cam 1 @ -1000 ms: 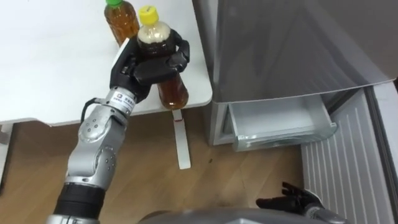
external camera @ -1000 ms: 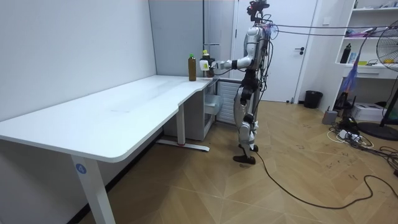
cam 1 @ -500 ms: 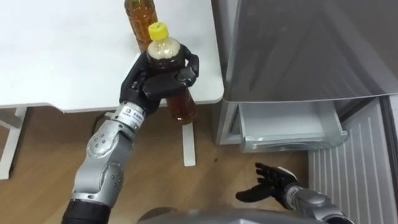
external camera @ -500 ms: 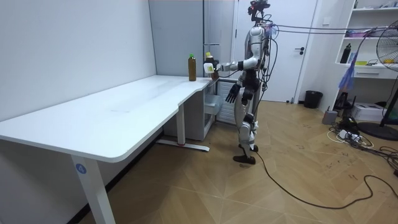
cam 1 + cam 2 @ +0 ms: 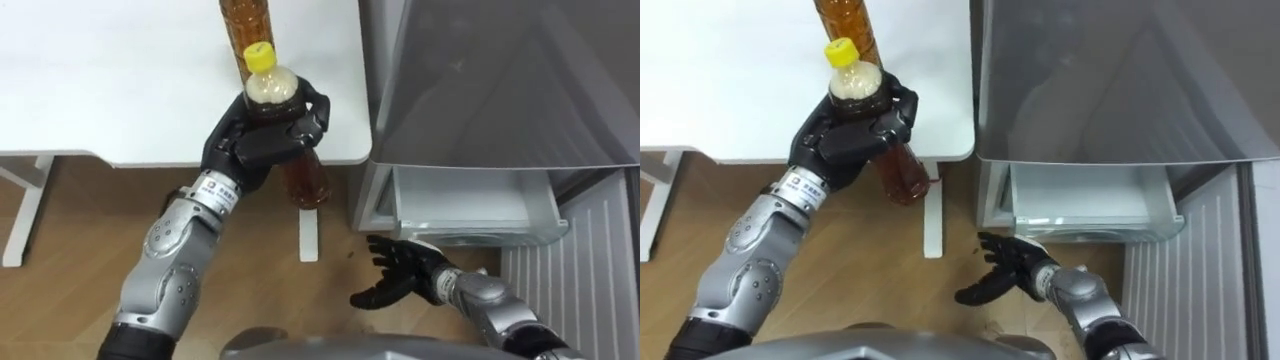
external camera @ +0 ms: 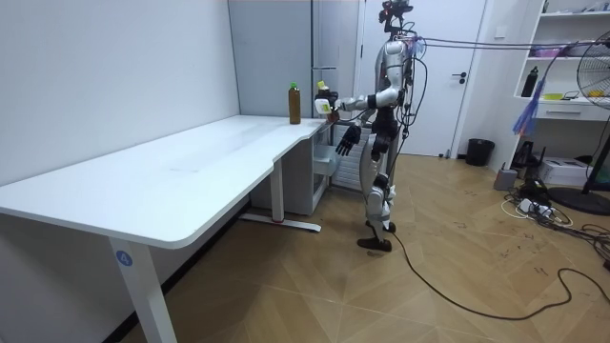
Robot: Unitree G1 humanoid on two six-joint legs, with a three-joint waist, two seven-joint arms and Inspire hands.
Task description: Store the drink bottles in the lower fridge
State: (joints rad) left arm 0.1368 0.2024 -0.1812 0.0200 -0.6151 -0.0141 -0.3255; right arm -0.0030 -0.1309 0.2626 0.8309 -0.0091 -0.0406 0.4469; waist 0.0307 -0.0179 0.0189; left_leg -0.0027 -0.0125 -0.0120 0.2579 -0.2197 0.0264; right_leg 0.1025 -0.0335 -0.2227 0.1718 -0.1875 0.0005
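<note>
Left hand (image 5: 255, 140): fingers curled round yellow-capped bottle (image 5: 304, 178), held in air at right edge of surface (image 5: 110, 90). Second bottle (image 5: 244, 30) stands on surface just behind, untouched. Right hand (image 5: 405, 268) open, fingers spread, low before fridge drawer (image 5: 470, 205) – drawer pulled out, no drink visible inside. Judgement: early stage – both bottles left to place.

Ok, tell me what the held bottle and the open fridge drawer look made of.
Bottle in the left hand: probably clear glossy plastic, since its brown contents show through; yellow cap looks opaque plastic. Fridge drawer: seemingly translucent pale plastic, its walls look frosted.
</note>
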